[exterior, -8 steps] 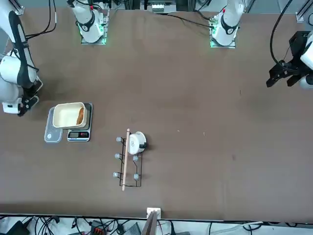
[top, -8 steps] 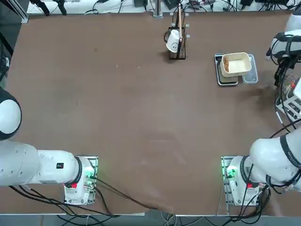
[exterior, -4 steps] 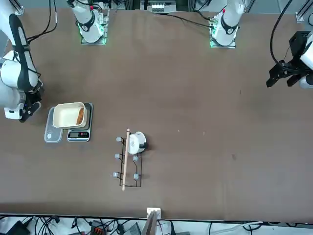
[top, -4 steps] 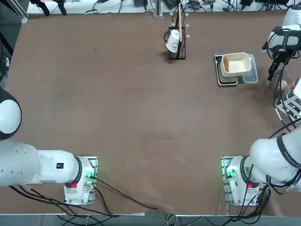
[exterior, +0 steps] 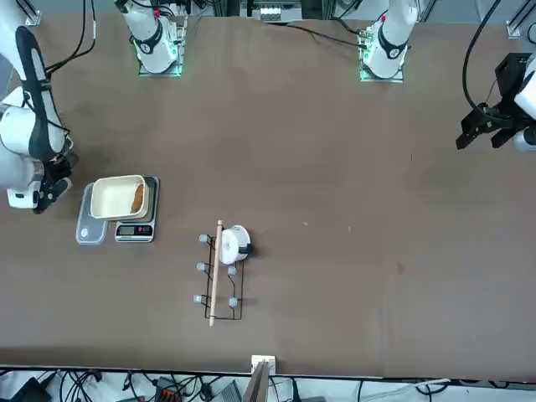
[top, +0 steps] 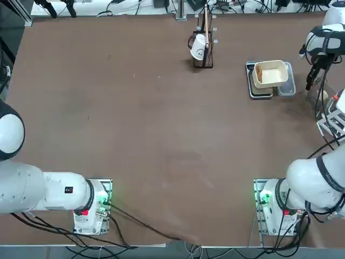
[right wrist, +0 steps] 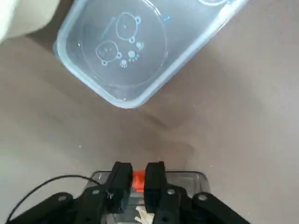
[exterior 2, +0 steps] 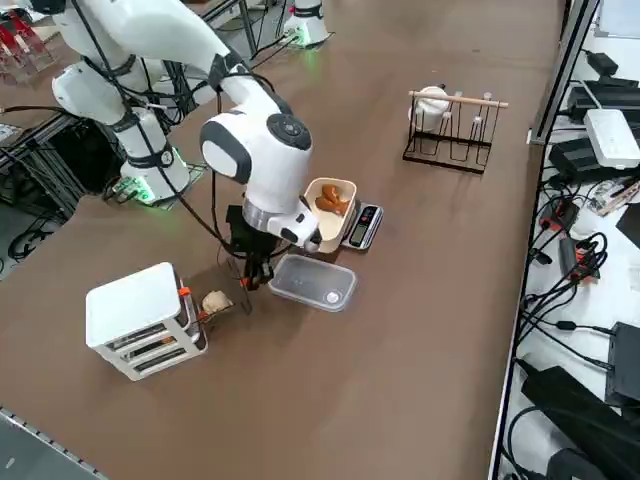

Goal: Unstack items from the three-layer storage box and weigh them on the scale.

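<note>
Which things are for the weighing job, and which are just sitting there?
For the job: storage box, bread lump on its pulled-out drawer, scale, cream tub of lumps on the scale, right gripper by that drawer's handle.
Just sitting: clear tray, wire rack, white cup on the rack.

Table [top: 135, 135]: brown, matte top
Far right part: scale [exterior 2: 362, 226] lying flat, a cream tub [exterior 2: 329, 201] standing on it
Just beside the scale: clear plastic tray [exterior 2: 312, 283], flat on the table
Right edge: three-layer storage box [exterior 2: 140, 318], white, upright, one drawer pulled out
Far edge, middle: black wire rack [top: 204, 40] with a white mug [top: 198, 47] hung on it
Near edge: both arm bases [top: 272, 208], bolted down
</note>
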